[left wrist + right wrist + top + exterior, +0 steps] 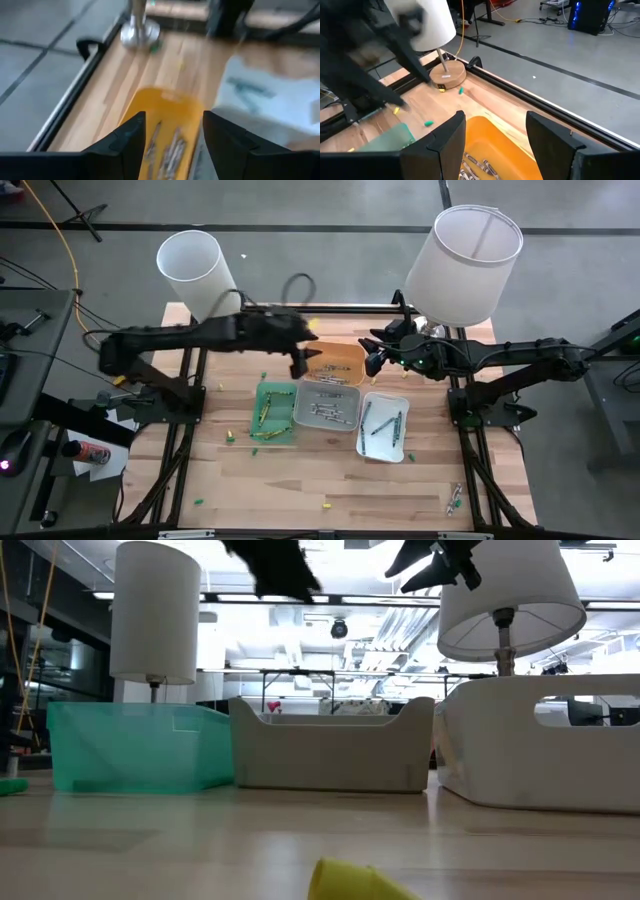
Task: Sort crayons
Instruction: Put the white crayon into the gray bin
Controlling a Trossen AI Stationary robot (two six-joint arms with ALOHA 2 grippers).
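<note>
Crayons (331, 370) are lying in the orange tray (347, 356), with more in the green tray (273, 409), grey tray (327, 404) and white tray (384, 424) just beside it. Left tool (299, 367) is hanging over the orange tray's edge, fingers (127, 145) standing apart, holding nothing. Right tool (373, 362) is hovering at the orange tray's opposite side, also spread open and empty. Strays (227, 439) are sitting on the surface (330, 480) beyond the green tray.
</note>
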